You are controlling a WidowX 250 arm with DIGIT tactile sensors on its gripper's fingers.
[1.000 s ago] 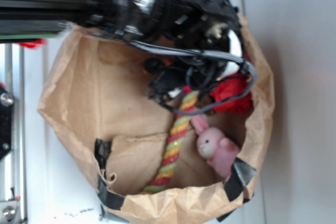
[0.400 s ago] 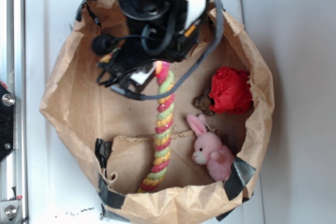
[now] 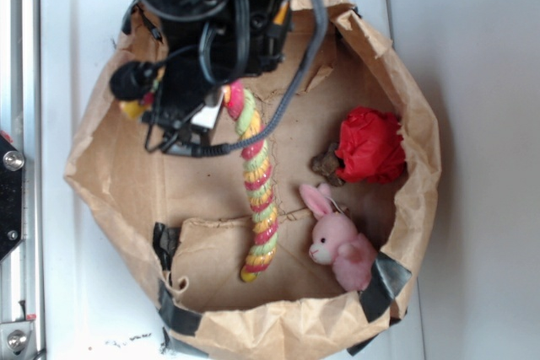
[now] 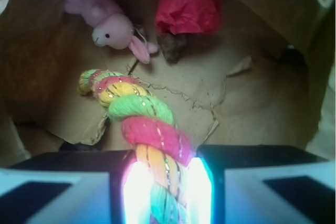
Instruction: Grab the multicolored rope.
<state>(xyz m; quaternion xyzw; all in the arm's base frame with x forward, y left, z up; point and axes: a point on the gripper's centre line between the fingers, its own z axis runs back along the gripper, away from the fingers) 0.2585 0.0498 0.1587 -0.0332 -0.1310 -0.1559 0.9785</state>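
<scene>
Viewing the exterior camera first: the gripper (image 3: 215,111) sits over the upper left of the brown paper bag (image 3: 415,208), with the multicolored rope (image 3: 257,200) running down from it toward the bag floor, its lower end near the folded flap. A red paper ball (image 3: 369,145) and pink bunny (image 3: 337,240) lie apart to the right.

Wrist camera: the rope (image 4: 142,124) passes between the two fingers (image 4: 58,192), which are clamped on it; the free end droops toward the floor.

Judgement: grasp achieved, lift in hand. The next move calls for a steady rise clear of the bag without loosening.
</scene>
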